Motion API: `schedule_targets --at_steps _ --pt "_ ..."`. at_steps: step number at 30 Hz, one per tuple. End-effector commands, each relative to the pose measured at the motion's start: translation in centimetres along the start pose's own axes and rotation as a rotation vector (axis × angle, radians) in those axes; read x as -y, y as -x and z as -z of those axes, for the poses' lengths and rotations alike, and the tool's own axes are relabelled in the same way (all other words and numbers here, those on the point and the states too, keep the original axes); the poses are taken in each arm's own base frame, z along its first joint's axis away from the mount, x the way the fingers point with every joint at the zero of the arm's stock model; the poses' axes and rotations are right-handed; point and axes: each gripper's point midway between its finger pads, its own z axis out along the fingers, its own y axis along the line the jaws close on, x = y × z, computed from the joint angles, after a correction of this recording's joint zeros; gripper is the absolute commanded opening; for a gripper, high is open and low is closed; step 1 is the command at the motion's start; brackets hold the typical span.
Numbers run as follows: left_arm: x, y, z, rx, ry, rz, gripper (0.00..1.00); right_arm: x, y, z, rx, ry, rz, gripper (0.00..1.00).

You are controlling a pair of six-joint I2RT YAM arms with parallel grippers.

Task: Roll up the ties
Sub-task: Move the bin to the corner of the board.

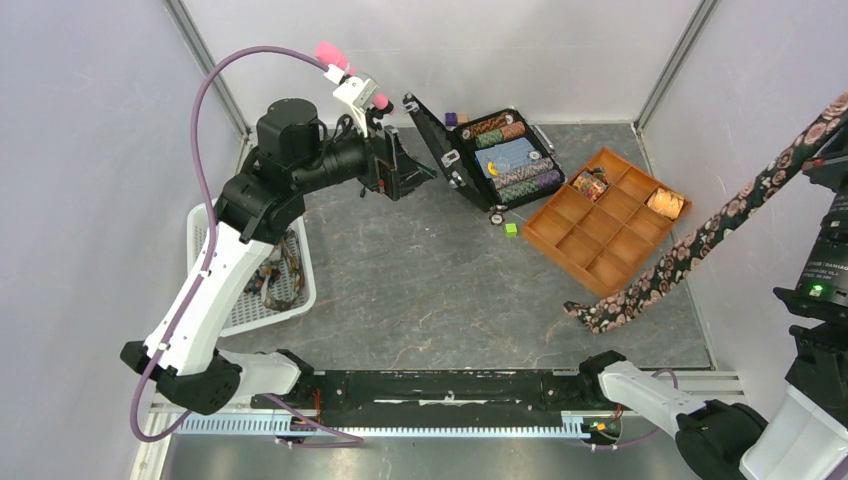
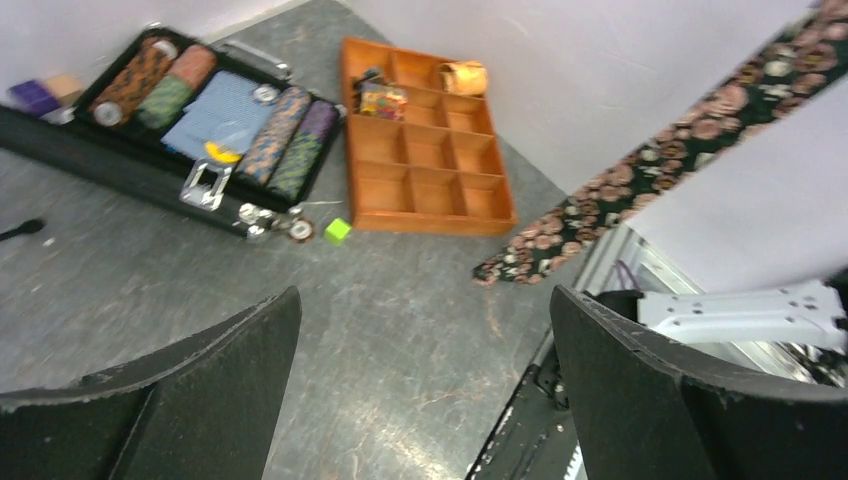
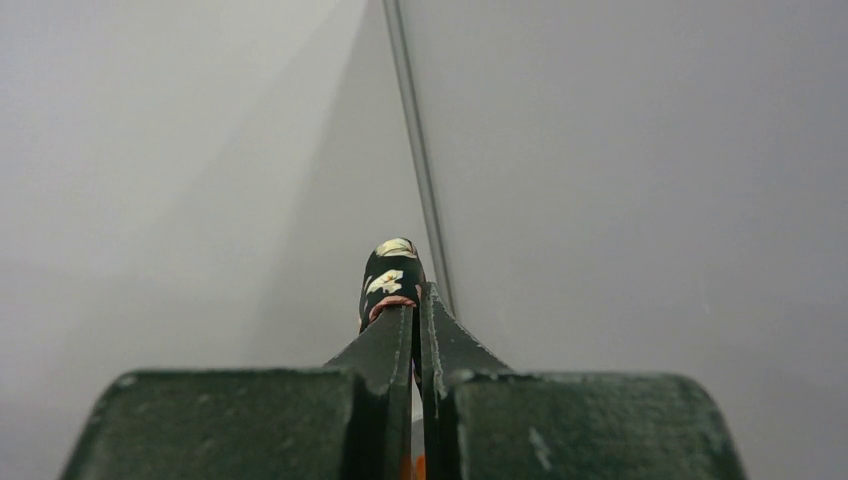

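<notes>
Right jaws: closed on the narrow end of the floral tie [image 1: 700,238]. In the right wrist view a short stub of dark fabric with pale blossoms pokes out just past the tips and is pinched between them. The jaws are held high, close to the enclosure wall.

Top view: the tie runs as one straight diagonal strip from the right edge of the view down to the bench [image 1: 430,290]. Its wide end lies crumpled on the bench, just beside the near corner of the orange tray [image 1: 578,243]. The strip passes along the tray's right-hand side.

Left jaws: wide open with nothing between them. They are held above the far left of the bench, near the open black chip case [image 1: 462,172] and well apart from the tie.

Tray contents: a tan-gold coil [image 1: 665,203] and a multicoloured coil [image 1: 590,184] sit in separate compartments.

A white basket [image 1: 305,300] sits at the left bench edge and holds patterned fabric, too small to identify.
</notes>
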Motion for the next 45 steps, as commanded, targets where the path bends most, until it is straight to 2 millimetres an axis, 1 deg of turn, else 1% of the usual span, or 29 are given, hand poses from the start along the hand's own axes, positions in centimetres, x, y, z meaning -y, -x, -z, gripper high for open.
schedule_targets --at_steps 1,4,6,8,10,12,13,15,17,18,19,21,24,26,28,29,32,34,36,38,39,41,43,45 --pt "-5.0 -0.9 0.6 -0.024 0.235 -0.011 1.00 0.6 0.5 -1.2 0.013 -0.077 0.066 0.00" --pt "-7.8 -1.6 2.0 -0.024 0.366 0.017 1.00 -1.2 0.1 -2.3 0.014 -0.037 0.068 0.00" --pt "-10.4 -2.3 3.6 -0.019 0.479 0.067 1.00 -3.1 -1.4 -3.1 -0.017 0.009 0.073 0.00" --pt "-13.0 -3.6 5.6 -0.015 0.583 0.143 1.00 -5.5 -3.8 -3.7 -0.060 0.082 0.067 0.00" --pt "-15.5 -5.7 7.8 -0.013 0.681 0.221 0.96 -8.2 -6.9 -3.8 -0.111 0.167 0.045 0.00" --pt "-17.8 -8.4 10.0 -0.029 0.805 0.262 0.93 -11.3 -11.1 -3.6 -0.182 0.269 0.022 0.00" --pt "-18.8 -10.0 10.8 -0.054 0.860 0.275 0.93 -12.9 -13.0 -3.3 -0.222 0.324 0.003 0.00" --pt "-20.7 -12.9 12.3 -0.097 0.958 0.294 0.92 -16.0 -17.7 -2.3 -0.331 0.429 -0.033 0.00" --pt "-22.0 -15.7 13.2 -0.146 1.033 0.313 0.87 -18.3 -21.3 -0.6 -0.406 0.514 -0.087 0.00" --pt "-22.3 -16.5 13.6 -0.156 1.061 0.324 0.85 -19.1 -23.1 0.2 -0.429 0.542 -0.098 0.00" --pt "-22.3 -17.2 13.9 -0.166 1.074 0.335 0.82 -19.5 -23.8 1.1 -0.437 0.559 -0.114 0.00" --pt "-22.1 -18.0 14.6 -0.144 1.099 0.349 0.80 -19.9 -25.7 2.3 -0.463 0.575 -0.108 0.00" --pt "-22.0 -18.3 16.3 -0.127 1.172 0.352 0.79 -19.9 -27.1 3.3 -0.486 0.591 -0.092 0.00" --pt "-21.1 -18.1 17.3 -0.151 1.189 0.354 0.79 -19.9 -28.2 4.0 -0.506 0.603 -0.080 0.00" --pt "-19.8 -18.6 19.0 -0.191 1.226 0.382 0.79 -19.7 -29.1 4.6 -0.523 0.610 -0.065 0.00" --pt "-19.0 -18.9 19.8 -0.182 1.247 0.414 0.79 -19.6 -29.8 4.9 -0.534 0.613 -0.056 0.00" --pt "-16.4 -21.0 21.8 -0.141 1.275 0.534 0.80 -19.2 -30.9 5.6 -0.537 0.613 -0.055 0.00" --pt "-14.8 -22.8 23.0 -0.103 1.289 0.623 0.75 -19.0 -31.5 6.1 -0.543 0.614 -0.059 0.00" --pt "-13.4 -25.1 24.4 -0.062 1.328 0.720 0.66 -19.0 -32.2 6.6 -0.558 0.621 -0.060 0.00" --pt "-12.2 -27.0 25.7 0.008 1.362 0.815 0.50 -18.9 -32.9 7.1 -0.572 0.623 -0.062 0.00" --pt "-11.8 -27.9 26.1 0.037 1.376 0.865 0.47 -18.9 -33.3 7.3 -0.579 0.628 -0.065 0.00" --pt "-11.1 -29.3 26.8 0.075 1.392 0.928 0.54 -19.0 -33.8 7.7 -0.587 0.638 -0.072 0.00" --pt "-11.0 -30.6 27.1 0.066 1.428 0.977 0.55 -19.0 -34.0 8.0 -0.592 0.643 -0.081 0.00" --pt "-11.2 -31.5 26.8 0.060 1.446 1.019 0.54 -19.0 -34.2 8.3 -0.597 0.646 -0.087 0.00"
